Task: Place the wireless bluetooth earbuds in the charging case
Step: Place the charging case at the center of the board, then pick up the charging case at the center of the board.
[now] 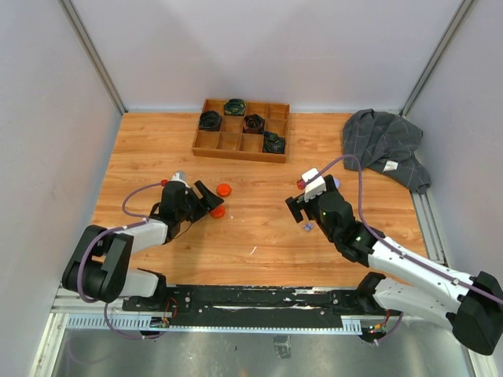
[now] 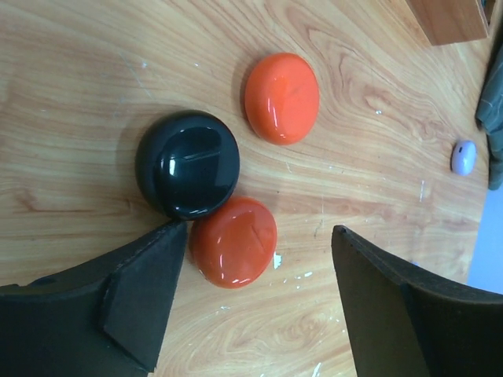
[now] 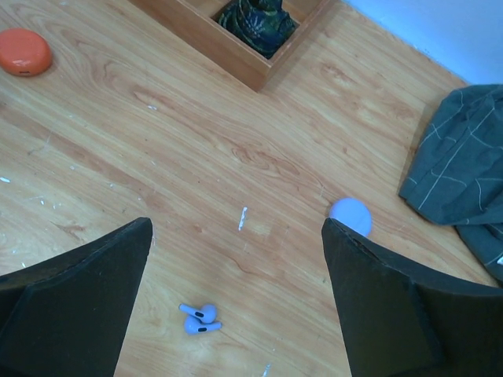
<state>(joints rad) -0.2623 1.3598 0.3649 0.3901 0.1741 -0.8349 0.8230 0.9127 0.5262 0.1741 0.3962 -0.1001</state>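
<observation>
Two pale lavender earbuds [image 3: 200,318] lie side by side on the wooden table, below and between the fingers of my open right gripper [image 3: 236,226], which holds nothing. A small lavender case [image 3: 350,214] sits closed by its right finger. In the top view the earbuds [image 1: 308,227] lie just in front of the right gripper [image 1: 302,210]. My left gripper [image 2: 259,232] is open over an orange case [image 2: 233,240]. A black case [image 2: 189,163] touches that orange case by the left fingertip. A second orange case [image 2: 281,97] lies farther off. All cases look closed.
A wooden divided tray [image 1: 240,129] holding dark green items stands at the back. A crumpled grey cloth [image 1: 385,145] lies at the back right. Thin white slivers [image 3: 243,217] are scattered on the table top [image 1: 259,228].
</observation>
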